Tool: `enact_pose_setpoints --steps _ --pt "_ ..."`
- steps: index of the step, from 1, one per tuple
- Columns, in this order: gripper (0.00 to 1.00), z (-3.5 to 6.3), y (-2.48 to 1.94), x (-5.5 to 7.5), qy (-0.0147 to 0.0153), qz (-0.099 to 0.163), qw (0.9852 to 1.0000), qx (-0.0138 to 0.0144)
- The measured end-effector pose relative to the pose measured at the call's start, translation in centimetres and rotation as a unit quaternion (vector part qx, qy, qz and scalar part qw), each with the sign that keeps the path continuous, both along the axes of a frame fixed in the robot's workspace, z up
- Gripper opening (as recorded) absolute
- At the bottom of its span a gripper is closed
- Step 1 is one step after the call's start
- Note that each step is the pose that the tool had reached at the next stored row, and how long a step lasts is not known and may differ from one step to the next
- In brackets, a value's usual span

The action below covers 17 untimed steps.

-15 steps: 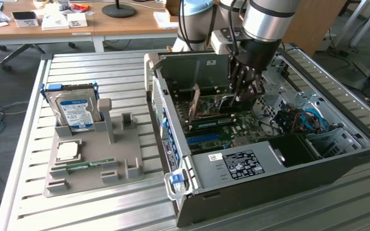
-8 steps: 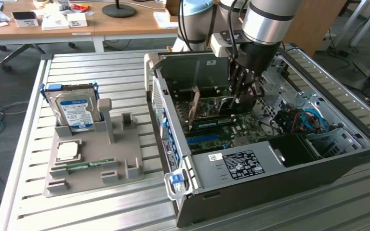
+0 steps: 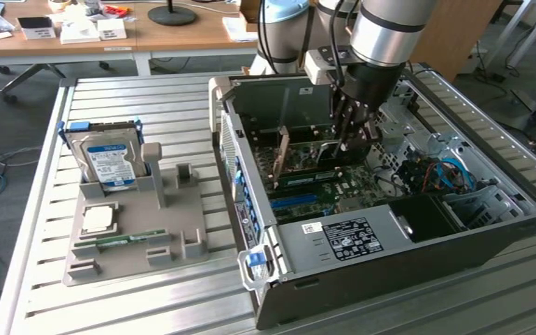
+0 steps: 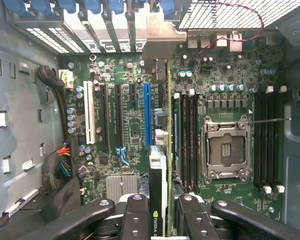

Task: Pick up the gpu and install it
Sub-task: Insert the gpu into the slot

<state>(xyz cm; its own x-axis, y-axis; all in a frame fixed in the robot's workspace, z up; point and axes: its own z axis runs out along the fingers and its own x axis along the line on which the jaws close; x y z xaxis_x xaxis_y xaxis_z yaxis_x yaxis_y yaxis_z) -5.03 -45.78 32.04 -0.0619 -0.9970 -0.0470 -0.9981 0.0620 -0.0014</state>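
On the exterior view's left, a grey holder (image 3: 133,230) stood on the slatted table (image 3: 45,293), carrying a blue-labelled hard drive (image 3: 109,164) upright at its far end; both lay well apart from the work. To their right sat the open computer case (image 3: 389,272), and the arm reached down into it. The gripper (image 3: 347,139) was clamped on the gpu (image 3: 313,157), its fingers (image 4: 137,215) pressed against both faces of the card near its upper edge. The gpu hung on edge directly beneath the gripper, inside the case and over the motherboard (image 4: 115,75). In the wrist view it ran just beside the blue slot (image 4: 148,115), between that slot and the black memory slots (image 4: 190,140), with its silvery bracket (image 4: 162,35) at the rear wall of the case; whether its lower edge had entered a socket could not be told. The card looked light, thin and stiff, yet fragile; a hold along the upper edge, away from the contacts and small parts, seemed safest; it would likely bear no twisting.
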Motion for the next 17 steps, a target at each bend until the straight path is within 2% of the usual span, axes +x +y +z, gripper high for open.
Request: enact_pose_setpoints --steps 17 --pt "0.27 -0.22 0.13 -0.01 0.0000 0.000 1.0000 -0.0002"
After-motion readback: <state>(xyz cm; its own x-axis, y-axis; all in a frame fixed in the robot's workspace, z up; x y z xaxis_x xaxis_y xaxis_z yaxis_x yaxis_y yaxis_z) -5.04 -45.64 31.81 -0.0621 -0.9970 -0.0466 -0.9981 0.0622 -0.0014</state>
